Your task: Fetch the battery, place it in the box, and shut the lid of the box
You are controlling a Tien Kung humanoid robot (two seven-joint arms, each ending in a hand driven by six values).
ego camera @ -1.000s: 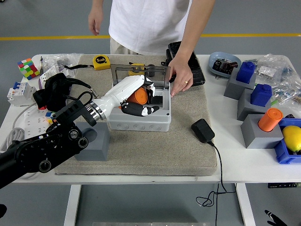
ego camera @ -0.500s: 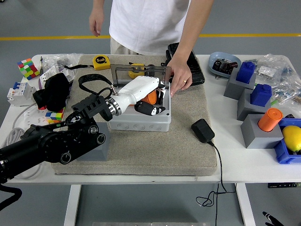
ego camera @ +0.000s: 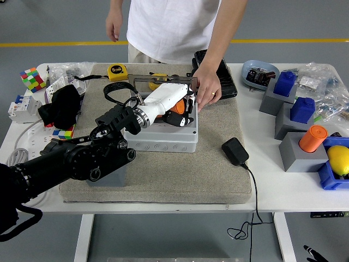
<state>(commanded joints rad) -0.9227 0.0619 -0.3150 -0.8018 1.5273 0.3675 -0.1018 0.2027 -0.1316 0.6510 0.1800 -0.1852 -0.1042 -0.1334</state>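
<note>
On the mat (ego camera: 218, 174), left hand (ego camera: 175, 109) hides battery (ego camera: 173, 114).

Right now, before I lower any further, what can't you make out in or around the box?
Head view only:
- Orange battery: mostly covered by the left hand; whether it rests on the box floor is hidden.
- Box interior: blocked by the hand and near wall.
- Clear lid: its hinge edge sits behind the hand.
- Person's hand: fingertips on the box rim; grip unclear.
- Right arm: out of frame.
</note>
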